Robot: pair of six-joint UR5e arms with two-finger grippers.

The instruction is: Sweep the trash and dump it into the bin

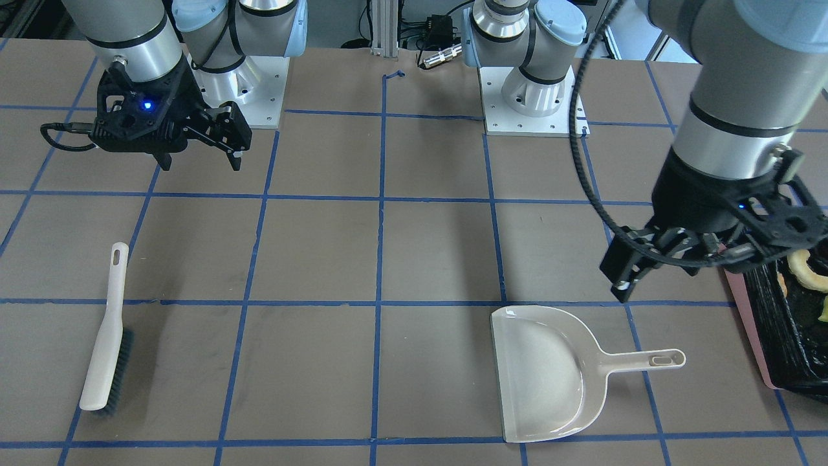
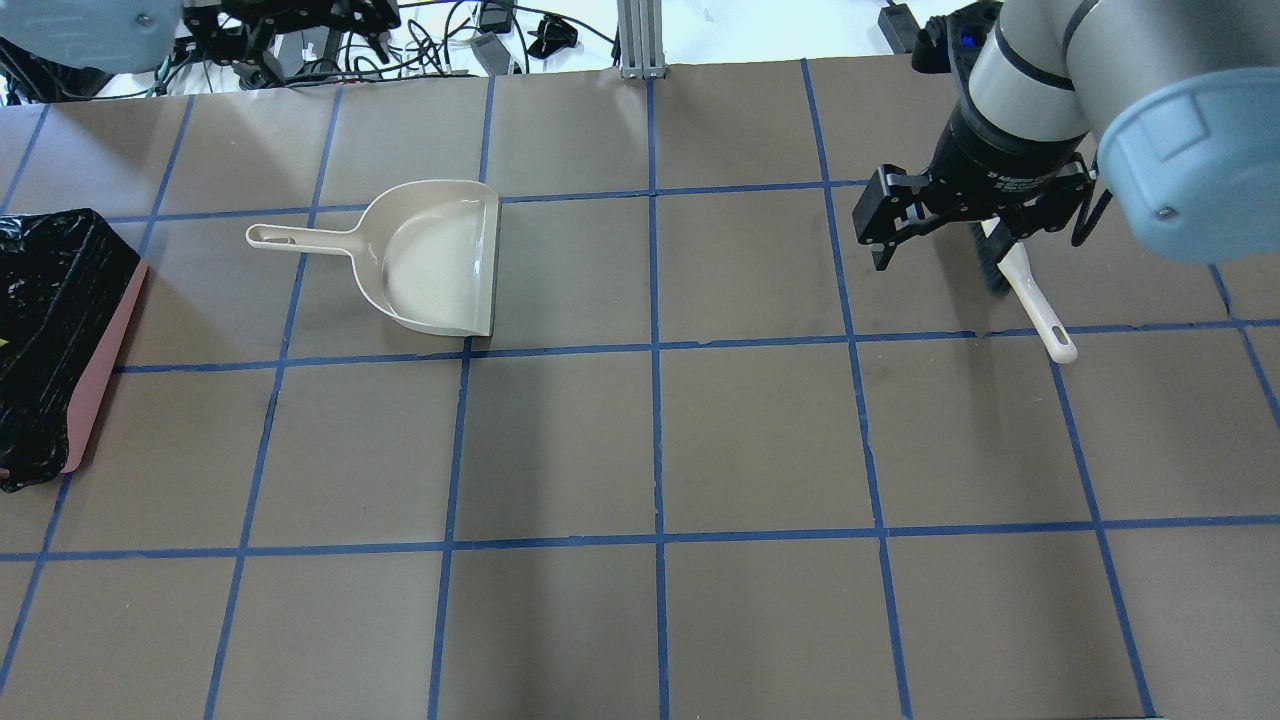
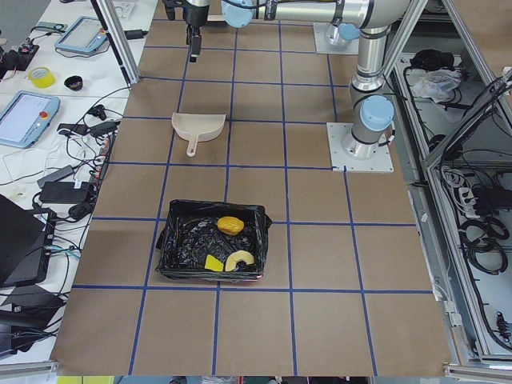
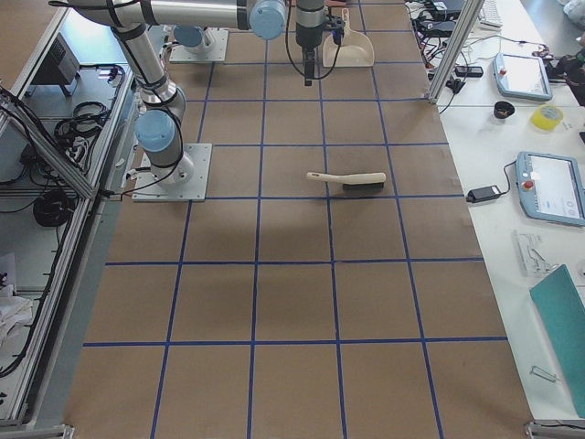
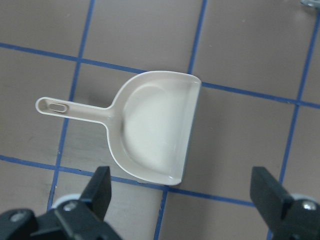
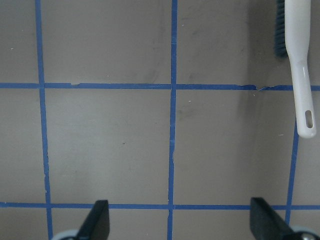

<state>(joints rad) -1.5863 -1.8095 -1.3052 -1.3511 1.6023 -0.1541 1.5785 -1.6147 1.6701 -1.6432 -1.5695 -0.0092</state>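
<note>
The bin (image 3: 178, 254), pinkish with a black bag, holds all the trash: the orange-yellow lump (image 3: 230, 226), the cream rind slice (image 3: 240, 261) and the yellow sponge wedge (image 3: 213, 262). In the front view the bin (image 1: 750, 323) sits at the right edge with the rind (image 1: 808, 268) showing. My left gripper (image 1: 631, 285) is open and empty, high above the dustpan; its wrist view shows the empty beige dustpan (image 5: 155, 135) below its spread fingers (image 5: 100, 185). My right gripper (image 1: 200, 162) is open and empty, raised well above the table.
The dustpan (image 2: 430, 255) lies flat with its handle toward the bin (image 2: 95, 390). The beige hand brush (image 1: 107, 336) lies on the table on my right side, seen in the right wrist view (image 6: 300, 65) and partly hidden by the right gripper (image 2: 985, 240) overhead.
</note>
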